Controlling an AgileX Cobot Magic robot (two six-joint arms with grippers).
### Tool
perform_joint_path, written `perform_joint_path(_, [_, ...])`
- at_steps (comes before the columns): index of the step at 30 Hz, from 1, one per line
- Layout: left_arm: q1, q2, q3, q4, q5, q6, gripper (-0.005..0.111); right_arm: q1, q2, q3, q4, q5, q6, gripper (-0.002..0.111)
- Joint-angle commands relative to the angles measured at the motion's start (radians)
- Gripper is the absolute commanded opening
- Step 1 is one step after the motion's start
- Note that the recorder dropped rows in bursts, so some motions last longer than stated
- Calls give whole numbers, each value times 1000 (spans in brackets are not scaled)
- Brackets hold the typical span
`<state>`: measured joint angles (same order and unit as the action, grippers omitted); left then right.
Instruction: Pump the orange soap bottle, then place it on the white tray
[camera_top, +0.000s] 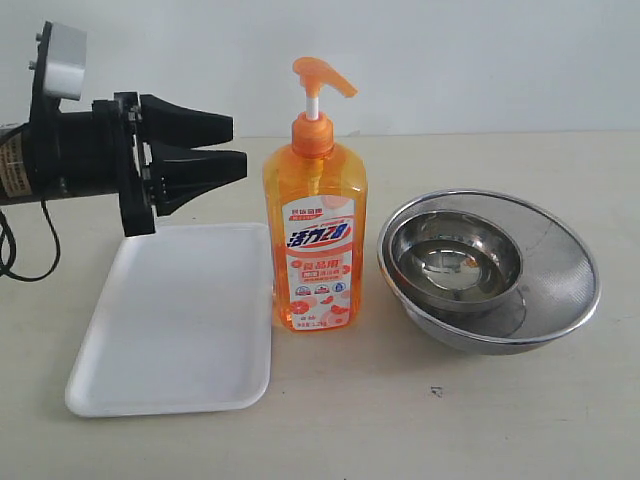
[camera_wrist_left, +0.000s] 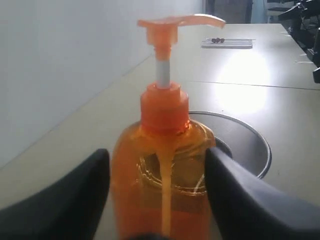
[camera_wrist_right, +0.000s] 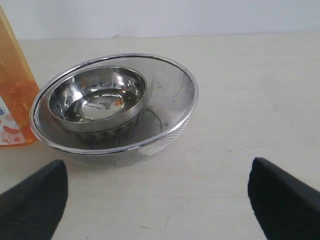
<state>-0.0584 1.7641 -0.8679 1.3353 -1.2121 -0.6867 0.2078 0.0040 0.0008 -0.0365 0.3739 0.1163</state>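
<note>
Now the left gripper (camera_top: 239, 145) is partly spread and empty, bottle (camera_top: 315, 235) just ahead; right gripper (camera_wrist_right: 155, 164) wide, bowls (camera_wrist_right: 112, 102) ahead.

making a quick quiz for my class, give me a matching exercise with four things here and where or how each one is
Column 1
1. orange soap bottle
2. white tray
3. small steel bowl
4. left gripper

Column 2
A. nested in the mesh strainer
B. upright on the table, beside the tray
C. open, holding nothing
D. lying flat, nothing on it

Pairs: 1-B, 2-D, 3-A, 4-C
</note>
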Motion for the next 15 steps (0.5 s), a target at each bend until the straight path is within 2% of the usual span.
perform_joint_path(1, [-15,4,-34,-9,-9,-17,61,-7,-4,-1,0,-7,-2,88])
perform_joint_path(7, [-78,6,-88,16,-9,-17,61,-7,-4,-1,0,-7,-2,88])
perform_joint_path(12, [-80,26,-107,-4,-9,-16,61,-7,-4,-1,0,-7,-2,88])
perform_joint_path(15, [-79,51,-133,-7,-9,-32,65,-7,-4,-1,0,-7,-2,88])
